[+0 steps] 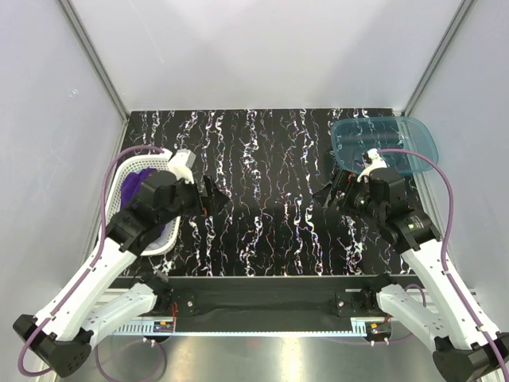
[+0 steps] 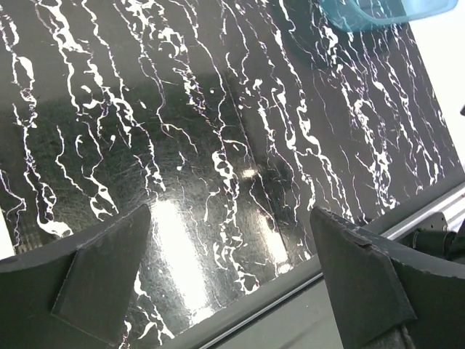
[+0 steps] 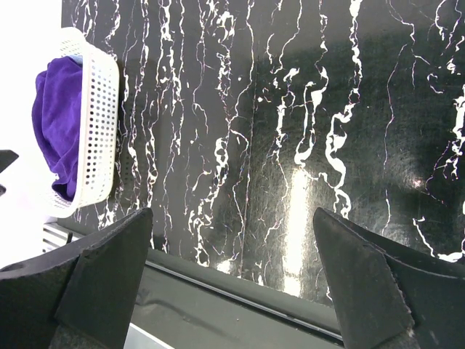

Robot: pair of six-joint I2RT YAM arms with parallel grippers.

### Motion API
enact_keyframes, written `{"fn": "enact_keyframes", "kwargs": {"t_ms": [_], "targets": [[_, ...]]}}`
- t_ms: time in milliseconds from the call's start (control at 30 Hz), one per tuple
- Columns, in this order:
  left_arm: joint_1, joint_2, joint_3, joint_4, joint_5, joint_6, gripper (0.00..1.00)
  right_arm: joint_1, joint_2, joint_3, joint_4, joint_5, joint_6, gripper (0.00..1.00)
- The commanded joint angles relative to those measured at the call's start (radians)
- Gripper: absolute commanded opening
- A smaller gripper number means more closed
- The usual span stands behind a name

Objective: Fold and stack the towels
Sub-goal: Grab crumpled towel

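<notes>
One deep purple soft cloth towel [image 3: 57,120] lies bunched in the white perforated plastic basket [image 3: 103,109] on the left. Likely light and limp; pinch a raised fold. Left gripper [image 2: 232,269] and right gripper [image 3: 232,269] hang wide open, empty.

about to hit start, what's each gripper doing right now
left gripper: open, holding nothing
right gripper: open, holding nothing

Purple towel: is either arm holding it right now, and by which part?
Nothing is held. The left fingers and the right fingers stand open over the table; the purple towel lies in the white basket.
</notes>
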Motion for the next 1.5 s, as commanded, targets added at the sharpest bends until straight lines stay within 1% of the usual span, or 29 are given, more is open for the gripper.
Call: {"fn": "enact_keyframes", "kwargs": {"t_ms": [0,67,133,167,200,233,300,333,367,400,433,500,533,567,633,700,767,833,933,967,1000,1067,1100,1133,1167,1233,1300,1433,1467], "targets": [[0.001,0.007,0.055,0.017,-0.117,-0.048,0.99,0.000,-0.019,0.034,0.019,0.023,-0.018,1.00],[0.004,0.019,0.069,-0.005,-0.191,-0.087,0.99,0.000,-0.023,0.034,0.019,0.022,-0.017,1.00],[0.022,0.050,0.128,-0.046,-0.329,-0.096,0.99,0.000,-0.023,0.032,0.020,0.016,-0.012,1.00],[0.039,0.074,0.150,-0.092,-0.449,-0.106,0.99,0.000,-0.026,0.031,0.023,0.011,-0.009,1.00],[0.062,0.084,0.190,-0.110,-0.499,-0.120,0.99,0.000,-0.031,0.023,0.028,0.006,-0.001,1.00],[0.120,0.090,0.204,-0.126,-0.541,-0.169,0.99,0.000,-0.034,0.020,0.029,0.000,0.003,1.00],[0.197,0.099,0.225,-0.178,-0.608,-0.244,0.91,0.000,-0.046,0.011,0.035,-0.015,0.011,1.00],[0.276,0.101,0.236,-0.199,-0.615,-0.322,0.89,0.000,-0.051,0.009,0.038,-0.033,0.014,1.00],[0.316,0.102,0.234,-0.221,-0.612,-0.346,0.89,0.000,-0.061,0.008,0.040,-0.043,0.015,1.00],[0.388,0.101,0.212,-0.220,-0.595,-0.370,0.89,0.000,-0.069,0.005,0.049,-0.066,0.022,1.00],[0.422,0.101,0.193,-0.215,-0.587,-0.379,0.89,0.000,-0.086,0.003,0.057,-0.075,0.026,1.00],[0.497,0.113,0.155,-0.181,-0.526,-0.395,0.88,0.000,-0.103,-0.007,0.083,-0.090,0.038,1.00],[0.584,0.124,0.115,-0.174,-0.482,-0.412,0.88,0.000,-0.110,-0.014,0.091,-0.109,0.039,1.00],[0.623,0.156,0.098,-0.160,-0.405,-0.425,0.88,-0.001,-0.127,-0.023,0.104,-0.112,0.043,1.00],[0.700,0.202,0.063,-0.157,-0.354,-0.473,0.88,0.000,-0.135,-0.024,0.114,-0.126,0.042,1.00],[0.717,0.274,0.018,-0.167,-0.346,-0.508,0.87,0.000,-0.137,-0.017,0.104,-0.130,0.034,1.00],[0.720,0.344,-0.012,-0.171,-0.358,-0.542,0.83,0.000,-0.135,-0.002,0.089,-0.133,0.023,1.00],[0.720,0.378,-0.040,-0.145,-0.349,-0.542,0.76,0.000,-0.132,0.005,0.081,-0.132,0.009,1.00],[0.720,0.406,-0.089,-0.060,-0.343,-0.541,0.70,0.000,-0.144,0.006,0.075,-0.130,-0.004,1.00],[0.720,0.414,-0.094,-0.048,-0.348,-0.536,0.63,0.000,-0.146,0.000,0.075,-0.130,-0.006,1.00],[0.720,0.420,-0.097,-0.039,-0.349,-0.519,0.60,0.000,-0.150,-0.001,0.075,-0.130,-0.009,1.00],[0.720,0.440,-0.088,-0.026,-0.355,-0.502,0.59,0.000,-0.158,-0.006,0.072,-0.129,-0.011,1.00],[0.720,0.446,-0.070,-0.031,-0.361,-0.495,0.56,0.000,-0.161,-0.006,0.071,-0.127,-0.014,1.00],[0.720,0.460,-0.060,-0.035,-0.369,-0.487,0.50,-0.001,-0.164,-0.006,0.066,-0.126,-0.017,1.00],[0.720,0.461,-0.057,-0.035,-0.368,-0.478,0.32,0.000,-0.164,-0.005,0.068,-0.123,-0.018,1.00],[0.720,0.467,-0.045,-0.032,-0.366,-0.469,0.19,0.000,-0.161,-0.001,0.069,-0.113,-0.020,1.00],[0.720,0.463,-0.034,-0.031,-0.362,-0.453,0.00,0.000,-0.155,0.008,0.066,-0.106,-0.021,1.00],[0.720,0.429,0.024,-0.048,-0.326,-0.393,0.00,0.000,-0.126,0.020,0.065,-0.119,-0.006,1.00],[0.720,0.417,0.064,-0.057,-0.323,-0.386,0.00,0.000,-0.120,0.020,0.065,-0.121,-0.003,1.00]]}}
